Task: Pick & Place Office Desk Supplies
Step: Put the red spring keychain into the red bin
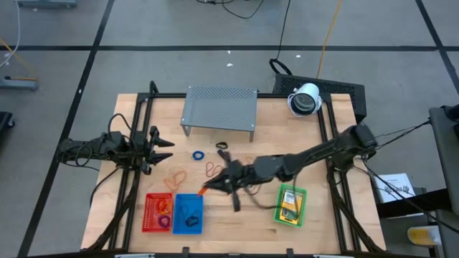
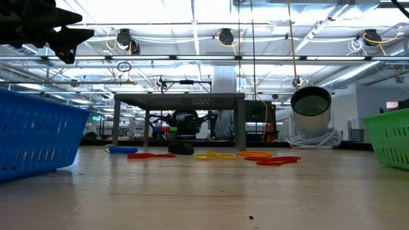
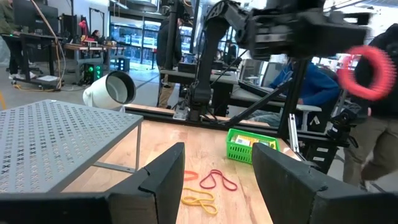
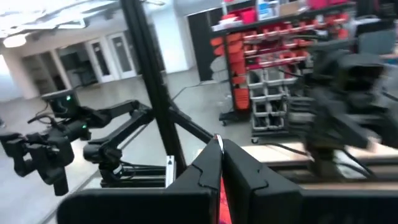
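My right gripper (image 1: 209,188) is shut on a red rubber-band loop (image 3: 367,71) and hangs in the air just beyond the blue basket (image 1: 188,213). More red and orange rubber bands (image 1: 176,175), a blue ring (image 1: 198,155) and a black clip (image 1: 221,146) lie flat on the table. Yellow packets (image 1: 290,208) lie in the green basket (image 1: 292,192). My left gripper (image 1: 163,149) waits open at the table's left side with nothing between its fingers (image 3: 163,177). My right gripper pinches the red rubber band between its two shut fingers; a red sliver (image 4: 219,208) shows between them. The fingers reach about level from the table's right side. The loop sticks out past the fingertips (image 1: 204,190), lifted clear of the table.
A grey perforated shelf (image 1: 219,107) stands at the far middle, with a white round device (image 1: 305,99) to its right. A red basket (image 1: 158,213) stands beside the blue one at the near edge. The loose rubber bands, blue ring and black clip lie between the baskets and the shelf.
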